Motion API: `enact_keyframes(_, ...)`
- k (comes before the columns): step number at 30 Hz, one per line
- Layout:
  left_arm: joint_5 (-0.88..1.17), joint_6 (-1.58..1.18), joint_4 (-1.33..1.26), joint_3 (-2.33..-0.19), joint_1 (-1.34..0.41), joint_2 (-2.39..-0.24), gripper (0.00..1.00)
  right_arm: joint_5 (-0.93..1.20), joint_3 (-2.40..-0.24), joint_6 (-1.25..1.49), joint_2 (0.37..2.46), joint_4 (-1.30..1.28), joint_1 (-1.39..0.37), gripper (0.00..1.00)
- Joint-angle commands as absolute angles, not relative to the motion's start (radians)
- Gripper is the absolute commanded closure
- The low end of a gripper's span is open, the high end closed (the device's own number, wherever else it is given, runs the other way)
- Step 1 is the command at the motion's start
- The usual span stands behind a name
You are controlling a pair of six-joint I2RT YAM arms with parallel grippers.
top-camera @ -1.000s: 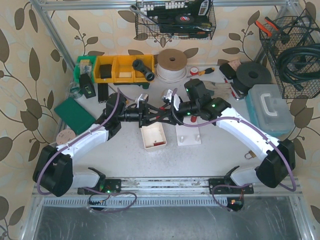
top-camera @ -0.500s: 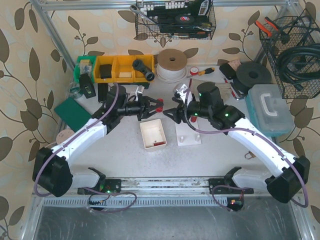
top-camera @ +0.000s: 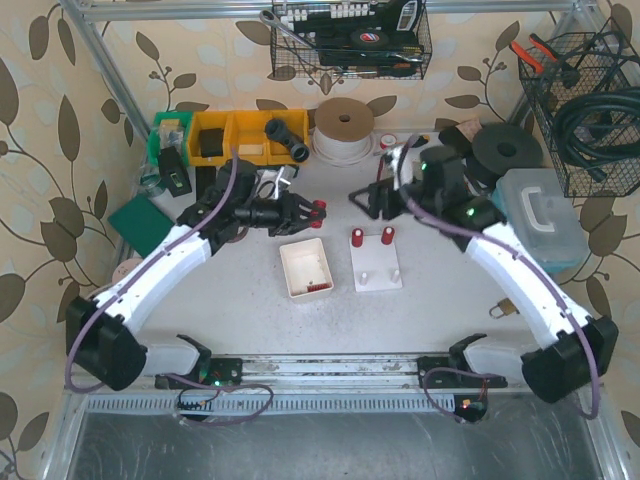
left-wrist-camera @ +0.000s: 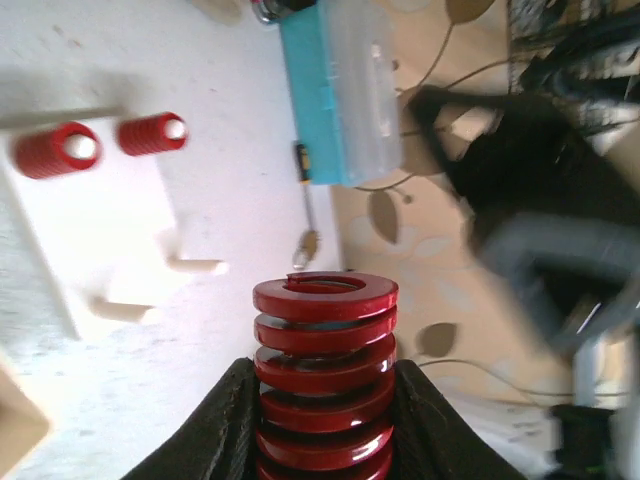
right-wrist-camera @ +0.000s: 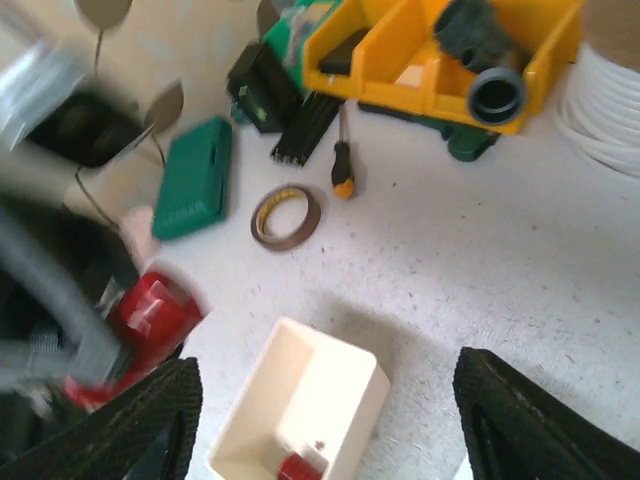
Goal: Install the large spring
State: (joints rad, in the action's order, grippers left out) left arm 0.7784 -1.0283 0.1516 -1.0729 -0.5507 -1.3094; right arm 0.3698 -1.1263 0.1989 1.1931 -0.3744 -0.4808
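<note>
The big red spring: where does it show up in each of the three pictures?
Top external: centre-left, large spring in the left gripper.
Left wrist: bottom centre.
Right wrist: blurred red shape, lower left.
Shared landmark: cream tray, in the top and right wrist views.

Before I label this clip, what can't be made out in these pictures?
Left wrist view: the large spring's lower coils, hidden by the left gripper's fingers and the bottom edge.
Left wrist view: the right arm, blurred.
Right wrist view: the left arm and its spring, blurred.
Right wrist view: the red part in the cream tray, cut by the bottom edge.
</note>
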Motion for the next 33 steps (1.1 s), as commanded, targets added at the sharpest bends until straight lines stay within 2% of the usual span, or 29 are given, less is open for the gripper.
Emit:
enact_keyframes(1,0.539,-0.381,0.647,-1.155,-0.604,-1.171,1.00,0.736,-1.330,0.428,1.339,-0.639,-0.312,0.31)
enact_keyframes(4,0.383,-0.246,0.620,-1.012,-0.631,-1.092,1.00,0.882,-1.421,0.468,1.434,-0.807,-0.292,0.30)
enact_keyframes(8,0.380,-0.154,0.409,-0.807,-0.668,-0.958,1.00,1.009,-1.402,0.572,1.435,-0.800,-0.295,0.29)
enact_keyframes(12,0.240,-0.072,0.406,-0.824,-0.740,-0.952,1.00,1.109,-1.322,0.658,1.445,-0.751,-0.324,0.30)
enact_keyframes(18,0.050,-0.008,0.382,-0.819,-0.844,-0.935,1.00,1.042,-1.360,0.603,1.543,-0.875,-0.485,0.30)
enact_keyframes(24,0.055,-0.041,0.369,-0.822,-0.868,-0.930,1.00,1.000,-1.375,0.663,1.635,-0.801,-0.568,0.30)
enact_keyframes(33,0.062,-0.072,0.380,-0.845,-0.912,-0.926,1.00,1.034,-1.428,0.677,1.730,-0.746,-0.598,0.30)
